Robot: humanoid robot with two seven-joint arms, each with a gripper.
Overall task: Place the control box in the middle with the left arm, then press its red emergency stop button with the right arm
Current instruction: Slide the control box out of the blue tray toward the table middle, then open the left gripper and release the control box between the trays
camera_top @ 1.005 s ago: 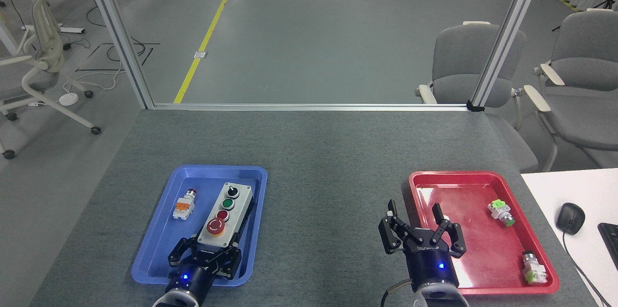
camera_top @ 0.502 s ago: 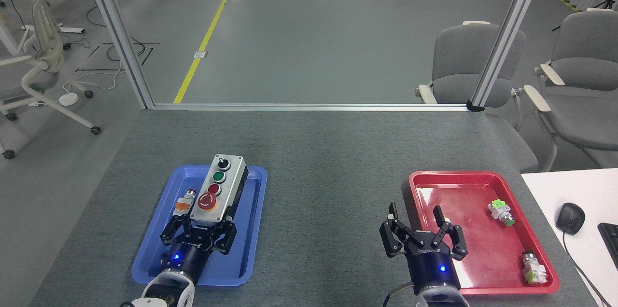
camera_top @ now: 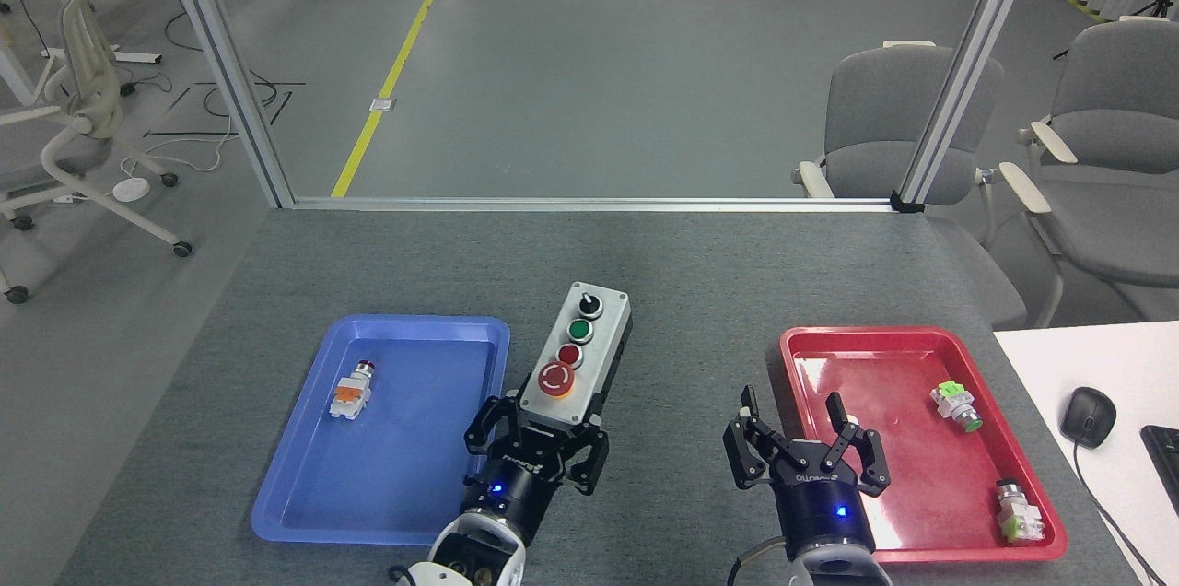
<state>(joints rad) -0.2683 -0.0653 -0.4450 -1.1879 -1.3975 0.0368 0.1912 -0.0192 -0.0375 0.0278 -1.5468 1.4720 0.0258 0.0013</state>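
The control box (camera_top: pixel 589 342), light grey with a black base, is held over the dark-grey tabletop (camera_top: pixel 682 291) between the two trays, its long side pointing away from me. My left gripper (camera_top: pixel 537 431) is shut on the box's near end. The red emergency stop button (camera_top: pixel 556 379) is the nearest in the row, just above the left gripper's claws. My right gripper (camera_top: pixel 803 440) is open with nothing in it, beside the red tray's left edge, to the right of the box.
A blue tray (camera_top: pixel 304 485) on the left holds a small loose push-button part (camera_top: pixel 352 391). A red tray (camera_top: pixel 893 342) on the right holds two loose push-button parts (camera_top: pixel 956 407) (camera_top: pixel 1018 512). A white desk with a mouse (camera_top: pixel 1087 416) adjoins the table's right side.
The left gripper has lifted the control box out of the blue tray and carried it right, to the space between the trays. The right gripper has barely moved.
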